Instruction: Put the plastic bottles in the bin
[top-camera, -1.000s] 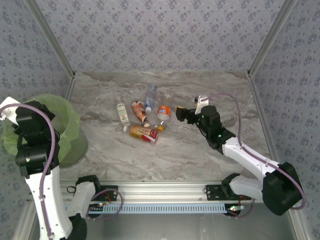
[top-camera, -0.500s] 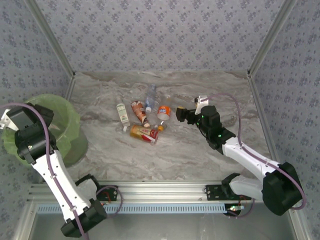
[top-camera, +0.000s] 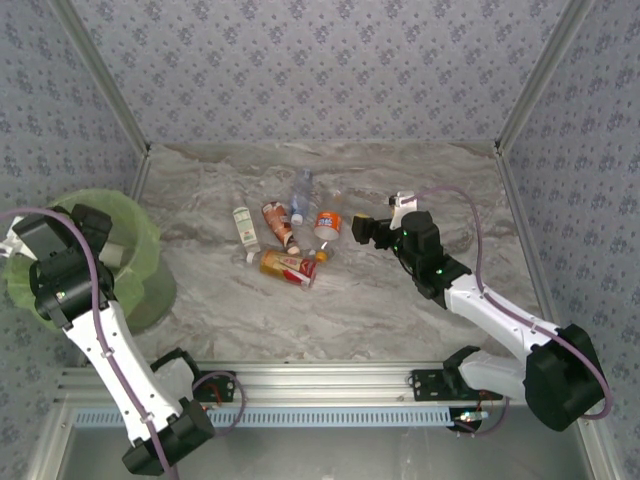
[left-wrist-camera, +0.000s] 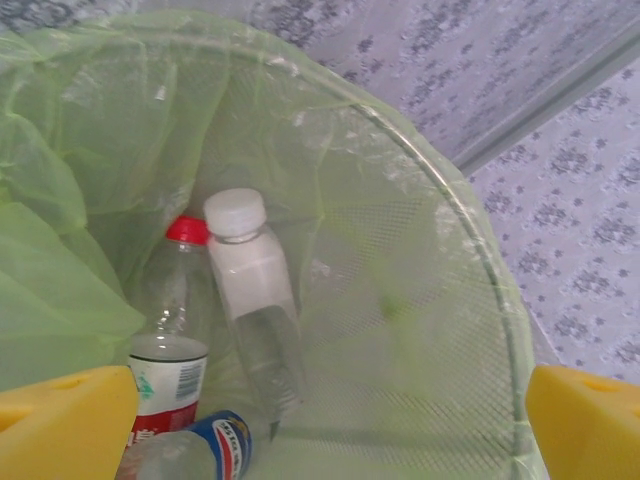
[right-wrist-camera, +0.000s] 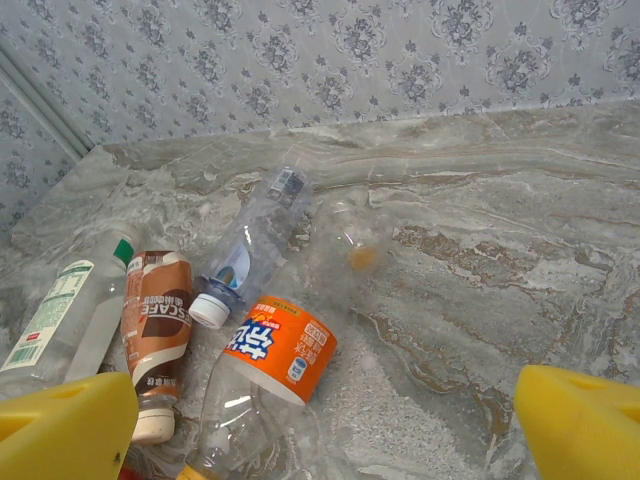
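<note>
Grey-blue patterned walls (top-camera: 320, 60) enclose a grey marbled tabletop (top-camera: 400, 300). The round bin lined with translucent green plastic (top-camera: 140, 240), at the table's left, contains three clear plastic bottles (left-wrist-camera: 250, 300). The left gripper (left-wrist-camera: 325, 425) hangs over it, jaws wide apart, empty. The right gripper (right-wrist-camera: 322, 425), jaws likewise apart and empty, faces the loose bottles lying mid-table (top-camera: 285, 245).

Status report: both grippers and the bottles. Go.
Left gripper open above the bin, three bottles inside. Right gripper open, facing the bottle pile on the table. Nothing blocking it.
</note>
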